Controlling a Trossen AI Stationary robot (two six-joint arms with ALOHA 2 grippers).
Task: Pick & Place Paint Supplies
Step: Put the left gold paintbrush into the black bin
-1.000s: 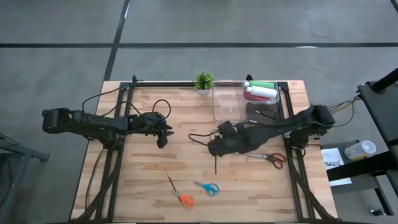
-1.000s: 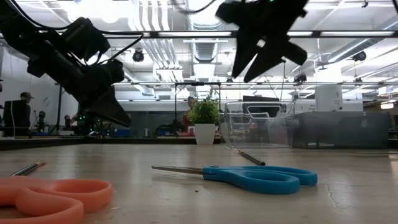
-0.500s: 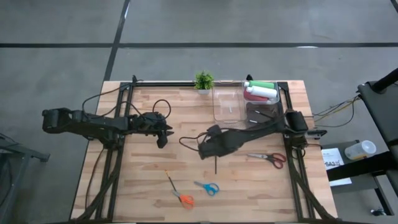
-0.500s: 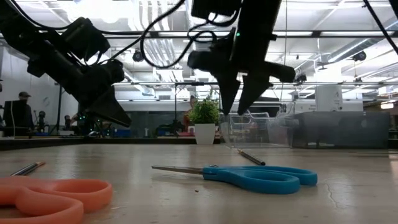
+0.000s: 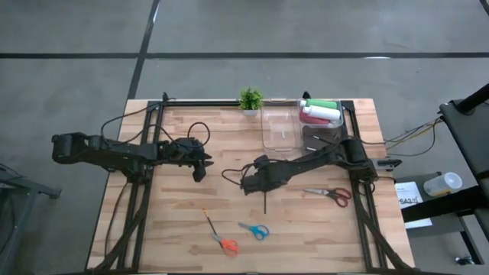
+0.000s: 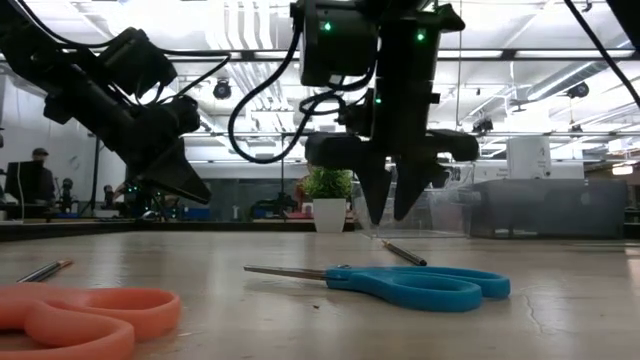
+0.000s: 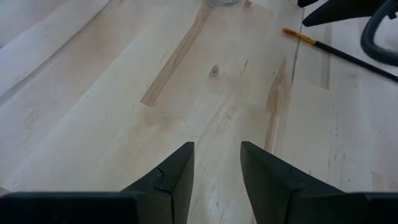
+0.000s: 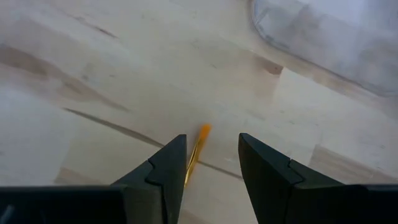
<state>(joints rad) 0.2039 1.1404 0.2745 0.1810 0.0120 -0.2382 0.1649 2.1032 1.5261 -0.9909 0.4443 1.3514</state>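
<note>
Hanging just above the wooden table (image 5: 176, 221), the right gripper (image 5: 249, 186) points down over the upper end of a thin dark brush (image 5: 265, 202) that lies flat on the boards. Its fingers are spread apart with nothing between them — in the right wrist view the brush's orange tip (image 8: 198, 146) shows on the wood in the gap between the two dark fingers (image 8: 158, 174). From table height the fingertips stand a little clear of the surface, with the brush lying just behind the blue scissors (image 6: 400, 285).

Taking the clear plastic bin (image 5: 302, 126) as the landmark: the brush lies well in front of it and a little to its left. In a separate tray just right of the bin, at its back end, lie a green bottle (image 5: 321, 104), a white bottle (image 5: 327, 112) and a pink-red bottle (image 5: 319, 120), with a couple of dark sticks (image 5: 317, 140) toward its front. A small potted plant (image 5: 250, 99) stands just left of the bin at the table's back edge. Red-handled scissors (image 5: 334, 195) lie in front of the bin; orange scissors (image 5: 220, 237) lie far in front and to the left.

The left gripper (image 5: 200, 166) waits well to the left of the bin, low over bare wood — fingers apart, holding nothing.
</note>
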